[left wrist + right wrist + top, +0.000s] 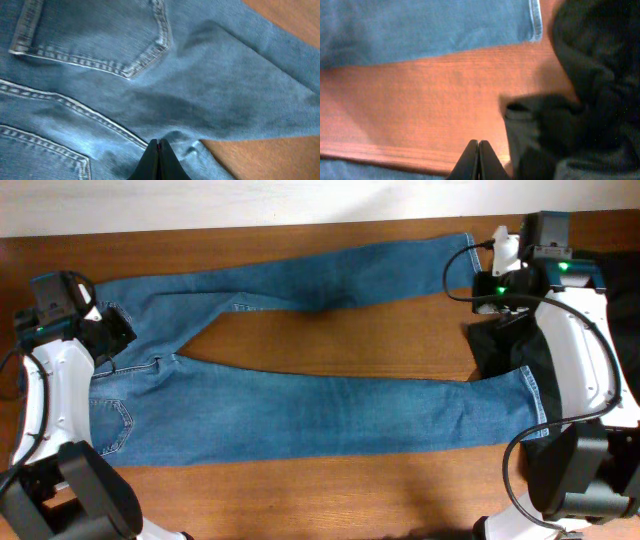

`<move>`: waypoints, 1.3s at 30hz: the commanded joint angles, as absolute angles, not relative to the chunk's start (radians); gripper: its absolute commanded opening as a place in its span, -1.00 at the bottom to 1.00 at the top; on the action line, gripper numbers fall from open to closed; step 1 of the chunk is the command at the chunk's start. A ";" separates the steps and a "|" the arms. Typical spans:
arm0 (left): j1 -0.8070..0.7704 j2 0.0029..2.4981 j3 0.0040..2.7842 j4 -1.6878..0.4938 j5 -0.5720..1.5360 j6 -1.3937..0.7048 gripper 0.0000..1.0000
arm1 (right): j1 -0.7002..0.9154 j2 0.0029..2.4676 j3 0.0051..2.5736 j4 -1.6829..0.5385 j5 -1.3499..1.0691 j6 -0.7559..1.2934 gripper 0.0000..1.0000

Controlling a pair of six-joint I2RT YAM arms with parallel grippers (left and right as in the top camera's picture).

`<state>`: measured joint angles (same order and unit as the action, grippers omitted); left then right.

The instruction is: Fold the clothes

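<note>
One big wooden table [300, 490] fills pretty much the whole overhead view, and the main thing on it is a pair of blue jeans [300, 415] laid flat. The waist sits at the left of the frame and the two legs run off to the right in a long V with bare wood between them. The upper leg ends near the top right. The lower leg's hem lands at the right side, touching a crumpled black garment [505, 350] bunched by the right edge.

Next in size are the arms. The left arm [55, 380] comes up along the left edge and the right arm [575, 350] along the right edge.

The left gripper [158, 145] is well above the crotch seam of the jeans, near the waist end. Its fingers are pressed flat together with no gap showing. The tips are held up clear of the denim, and no cloth is pinched. A stitched back pocket [100, 40] shows in the upper left of that wrist view.

The right gripper [478, 145] is closed tight too, with nothing in it. It hangs over bare wood between the legs, black garment just to its right.
</note>
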<state>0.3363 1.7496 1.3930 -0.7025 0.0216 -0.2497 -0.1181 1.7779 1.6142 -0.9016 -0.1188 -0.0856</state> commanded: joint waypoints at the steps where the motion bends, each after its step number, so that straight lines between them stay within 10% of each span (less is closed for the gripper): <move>1: 0.314 1.821 1.393 -0.707 0.011 -0.230 -0.94 | -0.054 1.861 1.633 -0.812 -0.128 -0.089 -0.92; 11: 0.282 2.068 1.393 -0.692 0.045 -0.229 -0.98 | 0.081 2.148 1.637 -0.250 -0.128 -0.087 -0.88; 24: 0.287 2.077 1.358 -0.923 -0.274 -0.229 -0.98 | 0.031 2.344 1.637 -0.152 -0.105 -0.028 -0.85; 27: 0.287 2.077 1.358 -0.904 -0.274 -0.229 -0.81 | -0.002 2.356 1.637 -0.163 -0.091 -0.006 -0.65; 31: 0.287 2.077 1.358 -0.891 -0.274 -0.229 0.18 | -0.015 2.337 1.664 -0.210 -0.101 -0.008 0.11; 39: 0.287 2.064 1.406 -0.888 -0.278 -0.176 0.33 | -0.040 2.170 1.837 -0.443 -0.094 -0.022 0.80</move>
